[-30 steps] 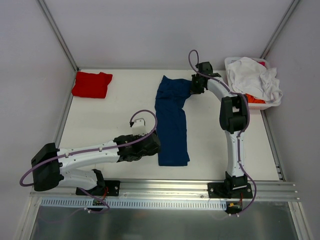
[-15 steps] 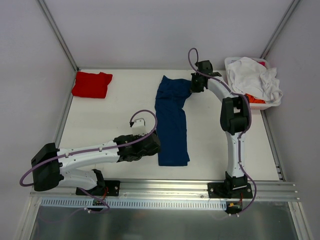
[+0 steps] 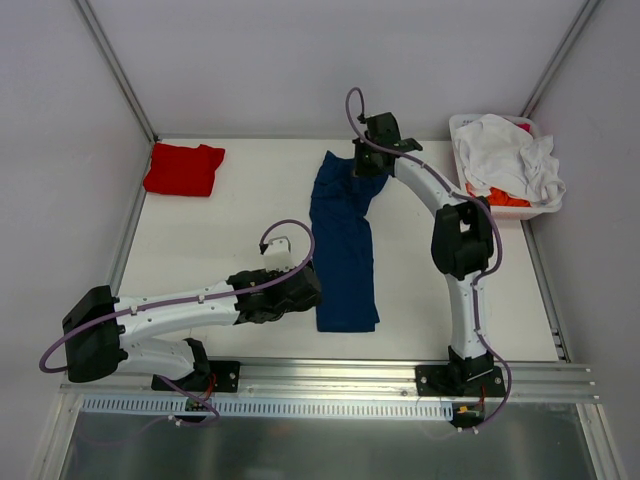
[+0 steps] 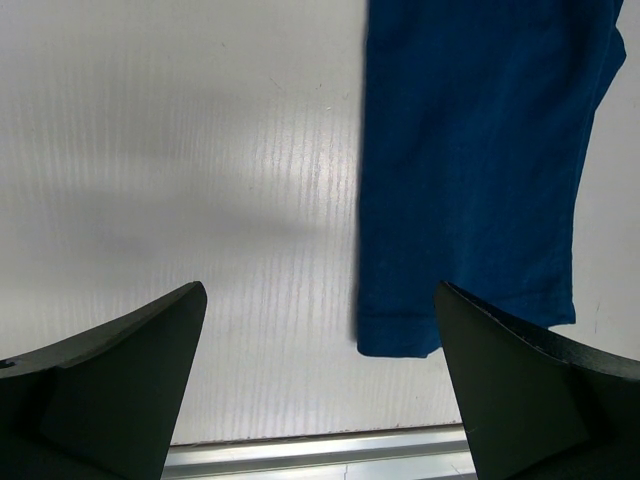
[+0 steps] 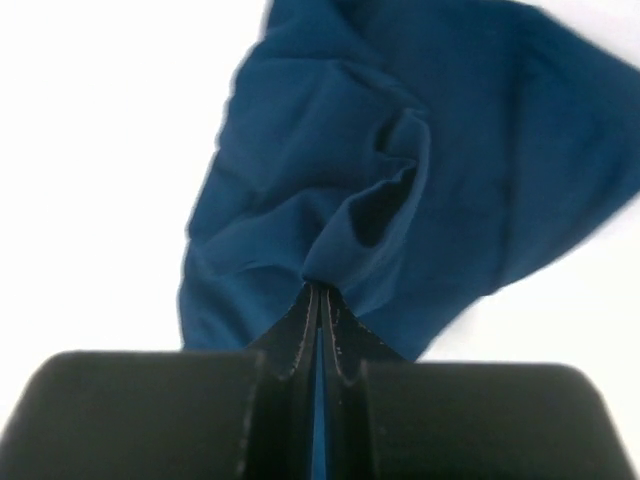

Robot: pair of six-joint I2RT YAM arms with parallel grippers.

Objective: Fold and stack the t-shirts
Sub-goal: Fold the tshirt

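The right gripper point(image 5: 318, 292) has its two dark fingers pressed together on a bunched fold of the navy blue t-shirt point(image 5: 330, 170), the cloth rising in creases from the pinch; seen from above, that grip sits at the shirt's far right corner, near the back of the table point(image 3: 230, 230); the rest of the shirt lies as a long folded strip running toward the near edge. The left gripper point(image 3: 303, 288) rests low just beside the strip's near left edge, its jaws spread wide and holding nothing. Over at the table's far right corner stands a white basket point(image 3: 456, 123); a crumpled white t-shirt point(image 3: 505, 155) is heaped in it and spills over the rim, with an orange t-shirt point(image 3: 503, 198) showing beneath; a folded red t-shirt point(image 3: 183, 168) lies well apart at the far left corner. Compared with a second ago, the right gripper has finished closing and has swung leftward, dragging the shirt's corner in over the strip; the left arm has not moved (nor have the basket and the red shirt). Only the right wrist view shows the pinch itself; only the left wrist view shows the strip's near hem close up, lying flat between the open fingers' line of sight; the basket appears in the top view alone.
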